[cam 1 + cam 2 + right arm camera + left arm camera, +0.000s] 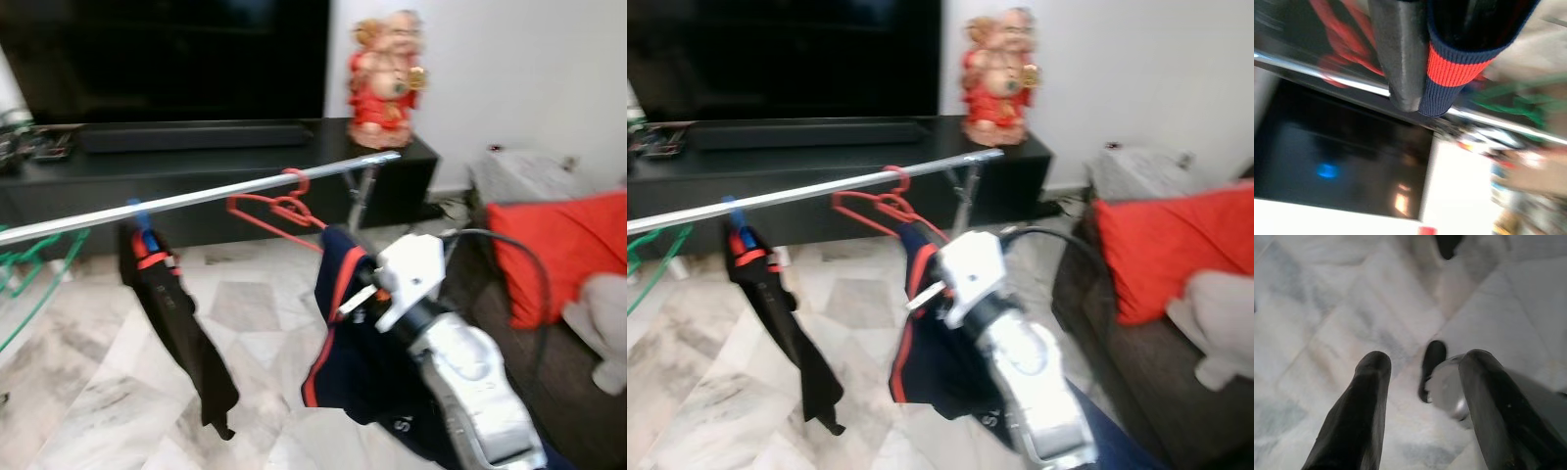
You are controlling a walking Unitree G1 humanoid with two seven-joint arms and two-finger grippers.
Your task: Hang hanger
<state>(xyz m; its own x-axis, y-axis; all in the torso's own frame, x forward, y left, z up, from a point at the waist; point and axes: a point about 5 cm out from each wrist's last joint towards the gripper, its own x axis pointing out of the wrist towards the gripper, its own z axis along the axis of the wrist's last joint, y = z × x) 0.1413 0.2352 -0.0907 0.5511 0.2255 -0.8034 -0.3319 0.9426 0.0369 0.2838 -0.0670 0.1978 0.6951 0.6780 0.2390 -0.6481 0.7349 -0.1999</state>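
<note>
The red hanger (279, 209) is a thin plastic one, bright red-orange, and its hook is sitting over the silver rail (196, 199) near the rail's right end, so it's hanging there tilted with one arm sloping down toward the robot. A navy garment with red-orange trim (338, 333) is hanging from the right gripper in front of the hanger and bunching up around the robot's right wrist.

The right gripper (1415, 73) is raised up close under the rail, and in the right wrist view one black finger (1398, 54) is pressing alongside the garment's navy ribbed edge with its red stripe, so the fingers are looking clamped onto the fabric. The silver right arm (470, 382) is reaching up from the lower right.

Further left on the rail, a black garment (181, 323) is hanging from a blue hanger (140, 220), with a bit of red trim near its top. A green hanger (34, 259) is dangling at the far left.

The left gripper (1422, 396) is pointing down at the marble floor (88, 372) with its two black fingers spread apart, holding nothing.

Behind the rail there's a black TV console (196, 171) with a red figurine (385, 78) standing on its right end, and a red cushion (558, 250) lying off to the right.
</note>
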